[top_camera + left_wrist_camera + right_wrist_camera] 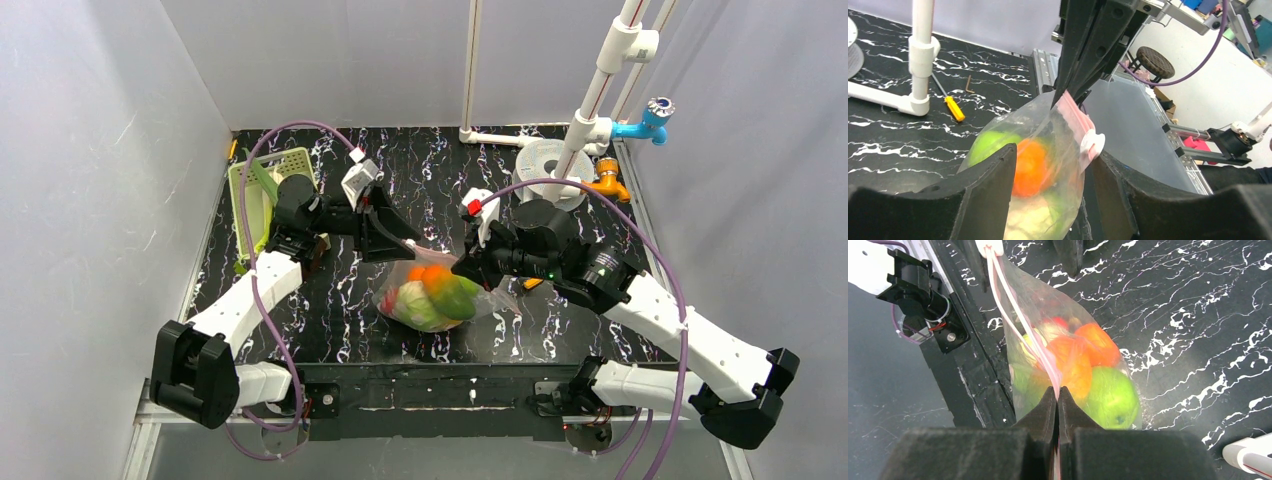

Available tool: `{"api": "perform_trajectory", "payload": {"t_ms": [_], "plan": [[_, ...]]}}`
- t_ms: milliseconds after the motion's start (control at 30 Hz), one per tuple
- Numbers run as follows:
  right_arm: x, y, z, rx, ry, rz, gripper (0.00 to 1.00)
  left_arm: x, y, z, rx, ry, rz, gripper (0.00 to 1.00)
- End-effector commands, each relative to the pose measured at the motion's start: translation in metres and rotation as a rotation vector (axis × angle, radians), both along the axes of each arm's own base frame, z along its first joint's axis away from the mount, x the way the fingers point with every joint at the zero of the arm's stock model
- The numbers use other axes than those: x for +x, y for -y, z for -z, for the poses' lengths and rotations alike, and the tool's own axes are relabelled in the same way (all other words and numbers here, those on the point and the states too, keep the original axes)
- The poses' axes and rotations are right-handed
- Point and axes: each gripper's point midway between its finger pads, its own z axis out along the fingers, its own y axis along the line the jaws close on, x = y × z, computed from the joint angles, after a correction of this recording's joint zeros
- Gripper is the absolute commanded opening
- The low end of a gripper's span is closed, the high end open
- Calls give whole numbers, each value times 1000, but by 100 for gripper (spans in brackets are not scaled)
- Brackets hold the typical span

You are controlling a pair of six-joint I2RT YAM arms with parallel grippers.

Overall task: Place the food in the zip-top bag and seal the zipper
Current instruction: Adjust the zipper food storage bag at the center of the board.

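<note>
Right jaws were pressed together on one end of the zipper (1020,330), so the pink strip was pinched taut. Left jaws were spread, with the white slider (1092,143) set between them, not clamped. The zip-top bag (435,295) was found mid-table (330,310) between the arms, food (1108,397) already inside. The strip's long axis ran from right jaws to left — the left arm was judged nearer the slider.

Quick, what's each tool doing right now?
Left tool: open, straddling the zip-top bag.
Right tool: closed, pinching the zipper.
</note>
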Motion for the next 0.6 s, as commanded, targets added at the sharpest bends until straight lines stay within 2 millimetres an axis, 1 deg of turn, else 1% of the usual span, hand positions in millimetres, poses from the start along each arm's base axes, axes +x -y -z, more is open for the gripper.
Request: {"api": "perform_trajectory", "payload": {"t_ms": [0,67,100,233,300,367,433,467,567], "plan": [[3,-9,-26,101,40,-16,1,-16,7,-3,-6,31,63,51],[5,-6,-29,107,53,3,1,-22,7,-2,8,42,91,45],[7,-5,-31,110,59,14,1,-24,7,-2,11,47,94,45],[7,0,-38,140,68,27,1,-24,7,-3,10,56,84,53],[7,-1,-41,156,63,26,1,-22,7,-4,7,47,80,52],[6,-3,-42,163,54,17,1,-21,8,-5,2,54,70,46],[5,-6,-42,169,48,9,1,-19,8,-6,1,60,59,36],[6,-7,-41,169,46,9,1,-18,9,-6,0,64,49,29],[6,-7,-40,167,43,10,1,-14,9,-5,3,74,20,5]]}}
